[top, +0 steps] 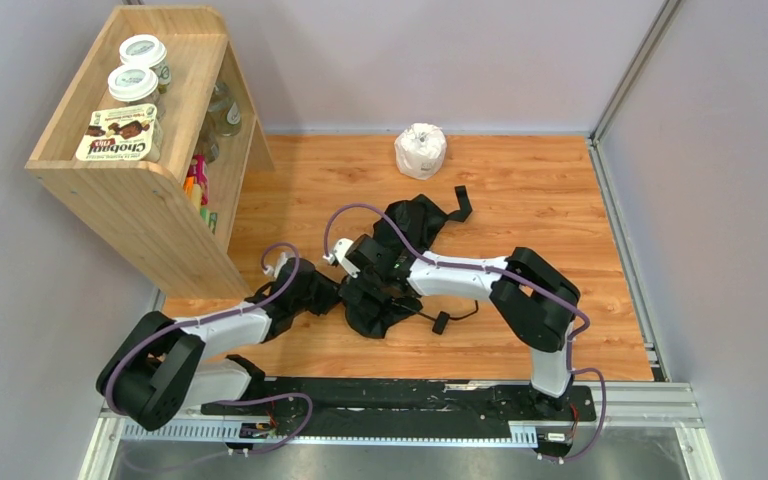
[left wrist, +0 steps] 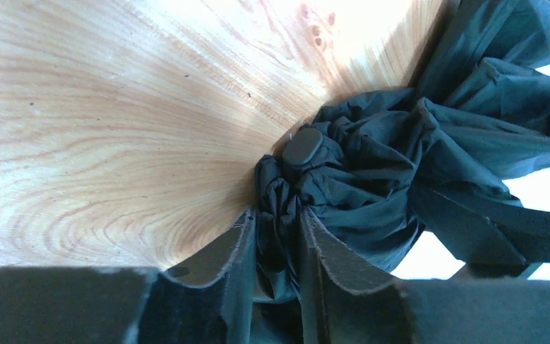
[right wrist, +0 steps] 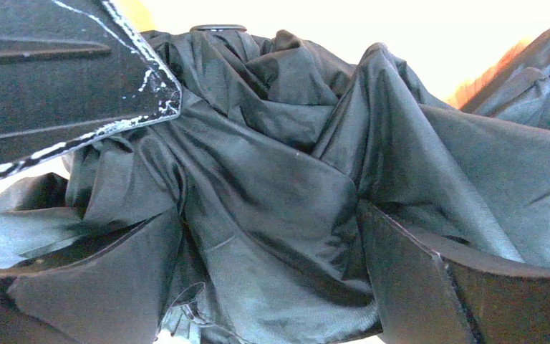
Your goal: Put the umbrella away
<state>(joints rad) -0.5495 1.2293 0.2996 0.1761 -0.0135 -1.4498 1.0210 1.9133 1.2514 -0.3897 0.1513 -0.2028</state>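
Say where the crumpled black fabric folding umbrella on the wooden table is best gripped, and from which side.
Grip the black fabric umbrella at its bunched neck, just below the small oval end cap, coming in low along the wooden table from the left arm's side. There the loose folds gather narrow enough to pinch, as the hold of the left gripper shows; elsewhere the canopy billows wide.
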